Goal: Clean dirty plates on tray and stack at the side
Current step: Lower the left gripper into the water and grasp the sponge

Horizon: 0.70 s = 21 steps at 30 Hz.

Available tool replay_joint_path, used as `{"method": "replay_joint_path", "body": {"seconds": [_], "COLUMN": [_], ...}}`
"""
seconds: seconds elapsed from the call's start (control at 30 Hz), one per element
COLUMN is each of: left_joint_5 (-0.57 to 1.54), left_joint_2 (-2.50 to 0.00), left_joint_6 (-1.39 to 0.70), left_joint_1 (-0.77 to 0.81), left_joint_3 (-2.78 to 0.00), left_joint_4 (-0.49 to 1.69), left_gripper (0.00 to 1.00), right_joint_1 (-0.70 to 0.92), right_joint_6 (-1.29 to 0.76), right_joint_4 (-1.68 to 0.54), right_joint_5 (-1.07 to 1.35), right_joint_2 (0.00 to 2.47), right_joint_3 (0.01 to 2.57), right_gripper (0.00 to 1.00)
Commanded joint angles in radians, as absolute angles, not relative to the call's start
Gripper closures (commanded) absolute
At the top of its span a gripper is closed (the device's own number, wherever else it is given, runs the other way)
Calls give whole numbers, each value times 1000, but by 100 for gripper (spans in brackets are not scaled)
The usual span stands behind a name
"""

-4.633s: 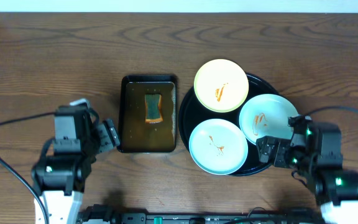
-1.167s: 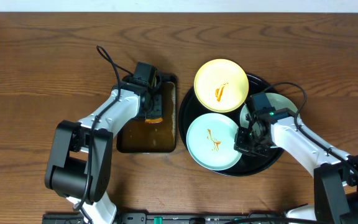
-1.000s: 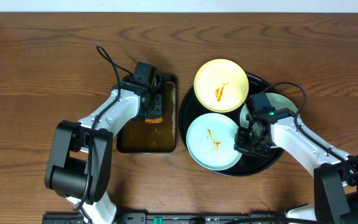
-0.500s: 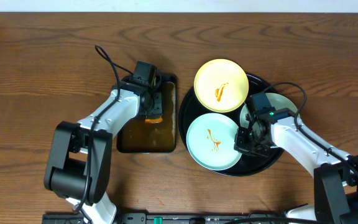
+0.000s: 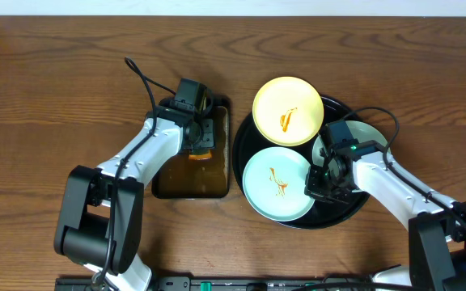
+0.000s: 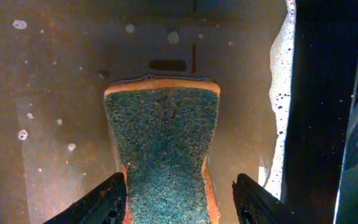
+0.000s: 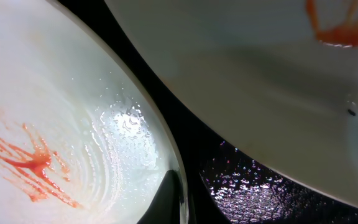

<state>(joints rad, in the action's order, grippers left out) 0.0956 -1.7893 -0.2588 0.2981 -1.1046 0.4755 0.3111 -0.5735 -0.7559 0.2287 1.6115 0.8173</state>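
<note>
Bimanual arrangement at the start of a wipe. Your left gripper (image 6: pixel 182 199) sits low in the dark pan (image 5: pixel 172 182), which holds murky water. Its jaws are wide and straddle the near end of the sponge (image 6: pixel 160 143). One finger meets the sponge's edge and the other stands just beside it, so the sponge does not look clamped yet. That straddle lets a simple closing take the wet sponge squarely.

Your right gripper (image 7: pixel 174 196) is pinched closed on the rim of the front mint-blue plate (image 5: pixel 277 183). This is probably to steady the plate or drag it within reach of the sponge.

All three plates sit on the black tray (image 5: pixel 342 212), each showing orange sauce. The front plate is at the near left, the yellow plate (image 5: pixel 288 111) overhangs the far rim, and the rear mint-blue plate (image 5: pixel 370 133) lies largely under your right arm. Nothing is stacked at the side, so by this evidence the cleaning has not begun.
</note>
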Motion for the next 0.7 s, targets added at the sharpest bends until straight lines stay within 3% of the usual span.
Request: {"method": "replay_joint_path", "body": {"seconds": [0.0,0.67], "left_joint_5": [67,67], "left_joint_2": [-1794,-1794], "left_joint_6": [-264,-264], "left_joint_1": [299,299], "left_joint_3": [-1116,-1082], "left_joint_4": [488,469], "left_gripper": [43,44], "right_joint_1": [323,323], "right_joint_6": [-571,-571], "right_joint_4": [-763,-771], "right_joint_5": [215,215], "right_joint_2": [1622,1622], "right_joint_3": [809,809], "right_gripper": [99,99]}}
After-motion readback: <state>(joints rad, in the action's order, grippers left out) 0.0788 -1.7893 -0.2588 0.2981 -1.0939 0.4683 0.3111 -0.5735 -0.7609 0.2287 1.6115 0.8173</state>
